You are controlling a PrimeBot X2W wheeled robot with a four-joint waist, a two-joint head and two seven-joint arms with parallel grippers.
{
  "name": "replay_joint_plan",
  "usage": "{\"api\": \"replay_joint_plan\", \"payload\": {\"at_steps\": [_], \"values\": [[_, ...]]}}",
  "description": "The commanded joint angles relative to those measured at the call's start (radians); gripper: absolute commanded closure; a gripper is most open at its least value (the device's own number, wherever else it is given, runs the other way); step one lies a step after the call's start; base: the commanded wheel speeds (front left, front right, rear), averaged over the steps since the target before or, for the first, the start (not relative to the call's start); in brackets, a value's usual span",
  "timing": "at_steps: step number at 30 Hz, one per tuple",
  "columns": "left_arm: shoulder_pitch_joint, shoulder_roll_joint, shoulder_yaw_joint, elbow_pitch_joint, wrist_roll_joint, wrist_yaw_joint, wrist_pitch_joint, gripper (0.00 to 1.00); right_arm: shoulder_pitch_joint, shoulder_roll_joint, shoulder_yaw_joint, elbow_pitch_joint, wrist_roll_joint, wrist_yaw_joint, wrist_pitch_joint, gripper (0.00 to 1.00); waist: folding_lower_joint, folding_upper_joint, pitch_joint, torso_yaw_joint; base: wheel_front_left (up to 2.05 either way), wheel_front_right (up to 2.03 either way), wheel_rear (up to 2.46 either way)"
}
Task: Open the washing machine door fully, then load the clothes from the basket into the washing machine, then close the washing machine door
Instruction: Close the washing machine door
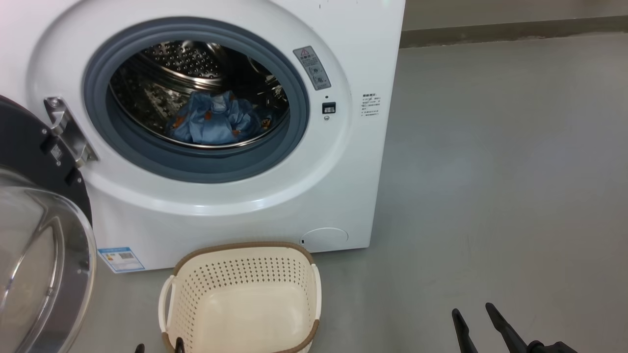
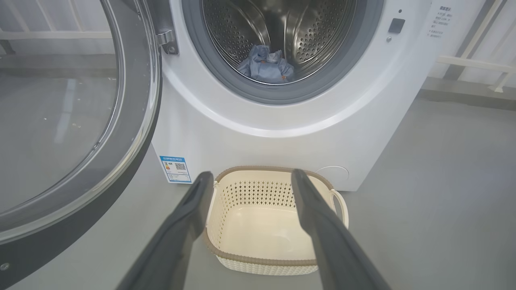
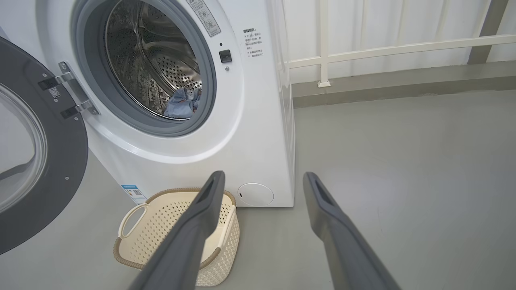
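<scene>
Two dark fingers of the right claw (image 1: pixel 473 314) rise at the lower right of the head view. They are spread wide with nothing between them, over the bare grey floor (image 1: pixel 490 171). We see just the tips of the left claw (image 1: pixel 159 346) at the bottom edge, by the near left corner of the basket (image 1: pixel 245 274). The basket stands on the floor just in front of the washing machine (image 1: pixel 245 215), and its cream bottom is bare. The door (image 1: pixel 24 142) stands open at the left on its hinge, with the glass bowl facing us. The clothes (image 1: pixel 211 122) lie low in the steel drum (image 1: pixel 186 63), a light-blue heap with small orange-brown marks, inside the grey gasket (image 1: pixel 196 162).

In the left wrist view the left claw is fully open and grips nothing. Its two fingers frame the basket below, one across the left rim and one across the right side; we cannot tell whether they touch it. The clothes sit at the bottom of the drum, and a blue label (image 2: pixel 176 169) marks the machine's lower corner.

In the right wrist view the right claw is also wide open and holds nothing. One finger crosses in front of the basket and the other is over the floor. A white railing (image 3: pixel 383 50) runs behind the machine.
</scene>
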Motion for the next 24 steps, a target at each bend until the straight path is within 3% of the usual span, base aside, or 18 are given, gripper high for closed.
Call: {"api": "replay_joint_plan", "payload": {"at_steps": [1, 13, 24], "values": [[-0.019, 0.005, 0.029, -0.027, -0.001, -0.004, -0.006, 0.00, -0.018, -0.007, 0.024, -0.027, -0.011, 0.003, -0.005, 0.00, 0.0000, -0.0001, 0.002, 0.000, -0.42, 0.42, 0.00], [-0.032, 0.005, 0.032, -0.029, 0.005, -0.016, -0.006, 0.00, -0.024, -0.001, 0.016, -0.030, -0.015, 0.003, -0.005, 0.00, 0.0000, -0.0001, 0.020, 0.018, -0.04, 0.04, 0.00], [-0.022, 0.005, 0.043, -0.064, 0.023, 0.030, -0.006, 0.00, -0.058, -0.015, 0.054, -0.020, -0.016, 0.003, -0.005, 0.00, 0.0000, -0.0001, 0.009, 0.181, 0.00, 0.00, 0.00]]}}
